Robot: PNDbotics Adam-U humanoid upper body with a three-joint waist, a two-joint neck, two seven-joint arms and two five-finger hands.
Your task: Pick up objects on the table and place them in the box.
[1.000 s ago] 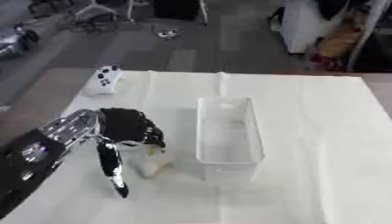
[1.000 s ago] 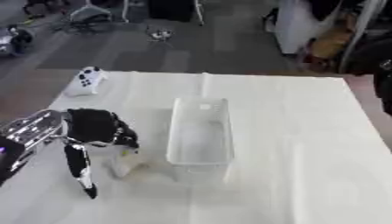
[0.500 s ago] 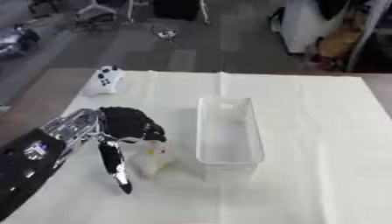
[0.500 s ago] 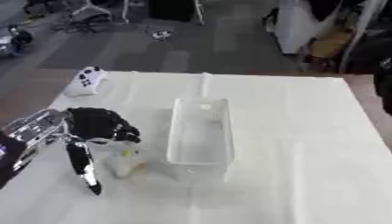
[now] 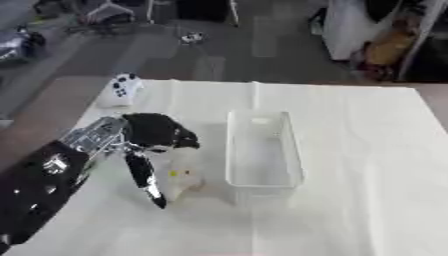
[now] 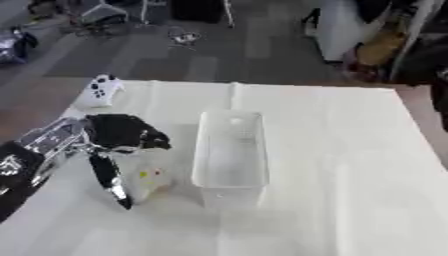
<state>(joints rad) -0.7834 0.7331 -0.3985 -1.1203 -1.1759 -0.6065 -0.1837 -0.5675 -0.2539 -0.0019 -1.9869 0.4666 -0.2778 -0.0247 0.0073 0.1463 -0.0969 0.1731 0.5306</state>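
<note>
White cloth covered the table (image 5: pixel 367 150). A pale game controller sat by the left hand (image 5: pixel 153 137); it could've easily been knocked against the box (image 5: pixel 262 150) wall.

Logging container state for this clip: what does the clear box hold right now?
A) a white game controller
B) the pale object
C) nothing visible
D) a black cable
C: the clear box looks empty; the pale object sits outside it by the left hand.
</note>
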